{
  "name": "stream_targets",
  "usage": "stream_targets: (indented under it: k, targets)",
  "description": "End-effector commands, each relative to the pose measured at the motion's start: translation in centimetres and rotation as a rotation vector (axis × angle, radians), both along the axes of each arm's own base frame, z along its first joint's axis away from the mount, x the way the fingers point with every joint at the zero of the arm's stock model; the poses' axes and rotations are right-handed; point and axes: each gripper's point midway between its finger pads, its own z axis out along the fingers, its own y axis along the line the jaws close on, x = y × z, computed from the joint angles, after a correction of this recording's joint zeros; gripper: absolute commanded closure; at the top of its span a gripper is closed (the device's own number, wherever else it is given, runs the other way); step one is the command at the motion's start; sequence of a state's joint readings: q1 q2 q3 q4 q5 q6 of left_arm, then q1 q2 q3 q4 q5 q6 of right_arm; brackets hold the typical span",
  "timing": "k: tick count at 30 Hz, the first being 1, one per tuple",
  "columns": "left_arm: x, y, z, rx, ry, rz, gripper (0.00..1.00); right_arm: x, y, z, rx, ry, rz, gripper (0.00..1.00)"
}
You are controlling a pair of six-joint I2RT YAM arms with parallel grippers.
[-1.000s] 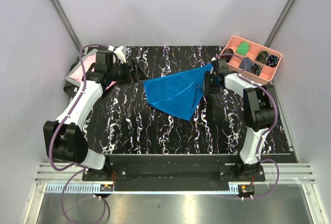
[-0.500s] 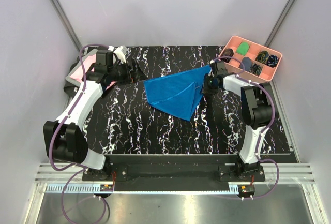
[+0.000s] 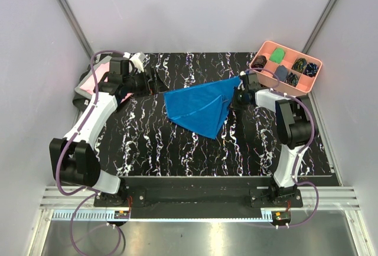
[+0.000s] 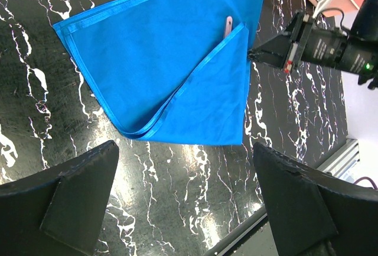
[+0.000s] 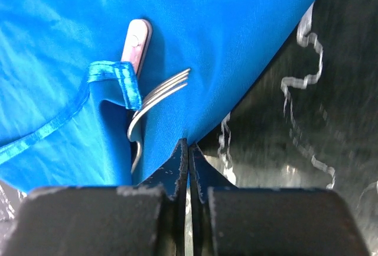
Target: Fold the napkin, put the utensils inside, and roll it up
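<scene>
Presently: left gripper [image 3: 156,82], fingers spread, empty, left of napkin [image 3: 198,105]. Napkin folded, centre of marbled table [image 3: 147,143]. Fork [image 5: 159,93] and pale utensil handle [image 5: 134,46] pocketed at right fold. Right gripper [image 5: 188,149], nearer, apparently pinching adjacent hem.

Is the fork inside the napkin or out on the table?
Partly inside: the fork lies under a folded flap of the napkin, tines poking out, handle hidden.

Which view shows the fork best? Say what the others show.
The right wrist view: the fork pokes its tines and neck out of a fold in the napkin, beside the second utensil. The left wrist view shows only that second utensil's tip, no fork; the top view shows just the napkin.
</scene>
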State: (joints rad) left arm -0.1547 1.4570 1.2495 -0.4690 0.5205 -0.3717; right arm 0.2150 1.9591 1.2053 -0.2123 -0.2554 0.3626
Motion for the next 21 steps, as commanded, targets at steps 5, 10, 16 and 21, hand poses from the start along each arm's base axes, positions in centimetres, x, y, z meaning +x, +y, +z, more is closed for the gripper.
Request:
stream_targets:
  k: [5, 10, 16, 21]
  targets:
    - [-0.3, -0.6, 3.3, -0.039, -0.100, -0.026, 0.01, -7.5, 2.2, -1.4, 0.054, 0.157, -0.015, 1.00]
    - [-0.4, -0.6, 3.5, -0.041, -0.105, -0.026, 0.01, -10.6, 4.7, -1.0, 0.087, 0.173, 0.007, 1.00]
    - [-0.4, -0.6, 3.7, -0.041, -0.112, -0.027, 0.01, -13.0, 5.4, 1.5, 0.127, 0.149, -0.001, 0.62]
    - [-0.4, -0.6, 3.6, -0.042, -0.112, -0.026, 0.01, -9.3, 0.0, 5.3, 0.065, 0.030, -0.102, 0.41]
